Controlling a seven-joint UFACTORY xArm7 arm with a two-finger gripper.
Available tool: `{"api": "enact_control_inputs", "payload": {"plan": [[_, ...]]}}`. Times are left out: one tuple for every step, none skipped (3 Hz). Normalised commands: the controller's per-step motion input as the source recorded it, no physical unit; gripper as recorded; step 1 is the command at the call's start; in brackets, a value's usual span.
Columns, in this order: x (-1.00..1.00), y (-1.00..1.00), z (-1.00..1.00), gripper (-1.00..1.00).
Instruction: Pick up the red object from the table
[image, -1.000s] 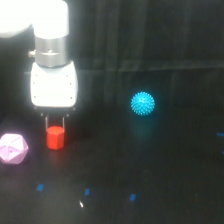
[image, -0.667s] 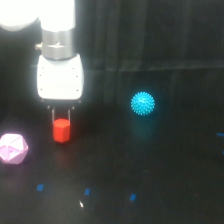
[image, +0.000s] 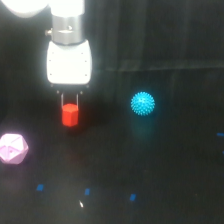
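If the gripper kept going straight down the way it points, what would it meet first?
The gripper points down with the red object held between its jaws, so that block would meet the black table first; height above it is unclear.

The fingers (image: 63, 98) clasp the red object (image: 70, 115) above the table (image: 170, 170).

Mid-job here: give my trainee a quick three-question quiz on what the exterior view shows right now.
1. True or false: the red object hangs between the fingers of the gripper.
2. Which lies nearest the exterior view's left edge? A) the pink polyhedron B) the spiky cyan ball C) the red object
3. What colour are the small marks on the table?

Key: 1 true; 2 A; 3 blue.
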Motion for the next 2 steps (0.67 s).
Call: {"api": "enact_control_inputs", "payload": {"plan": [[0.3, 0.89, 1.0, -1.0], [0.12, 0.46, 1.0, -0.92]]}}
